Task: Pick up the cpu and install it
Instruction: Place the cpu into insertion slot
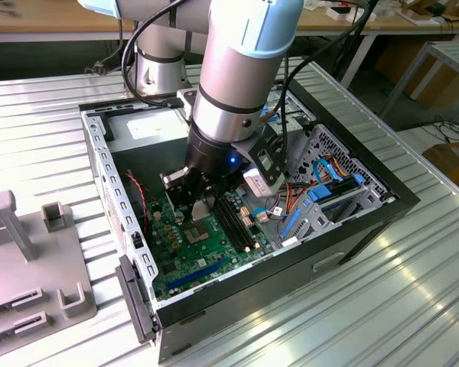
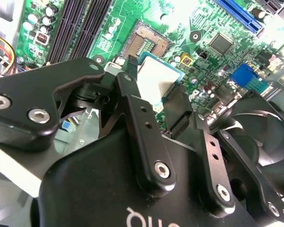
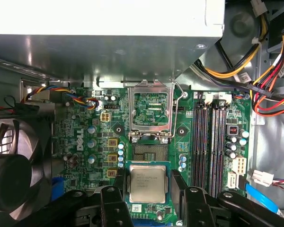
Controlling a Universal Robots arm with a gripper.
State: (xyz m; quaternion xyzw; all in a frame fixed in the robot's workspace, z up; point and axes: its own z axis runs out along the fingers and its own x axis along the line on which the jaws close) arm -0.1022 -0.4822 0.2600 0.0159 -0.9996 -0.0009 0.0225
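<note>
- Clamping the cpu (image 3: 147, 183) in the gripper (image 3: 147, 178), with black fingers (image 3: 114, 201) pressed against two opposite edges and the silver-grey top facing the first wrist view.
- Holding the chip flat over the green motherboard (image 3: 80, 137), just beside the open socket (image 3: 149, 151) and not seated in it, leaving the socket's contacts bare.
- Past the socket, standing raised on its hinge: the metal load plate (image 3: 151, 111).
- Flanking the socket: dark memory slots (image 3: 210, 142) in parallel rows on one side, a black fan (image 3: 14, 170) well apart on the other.
- Beyond the load plate, a big grey metal box (image 3: 109, 47), with bundled coloured cables (image 3: 255, 80) near its corner.
- In the exterior view, reaching down into an open black computer case (image 1: 398, 200) resting on a ribbed metal desk (image 1: 413, 306).
- At the exterior view's left, outside the case on the desk, a grey fixture (image 1: 15, 252) with upright posts.
</note>
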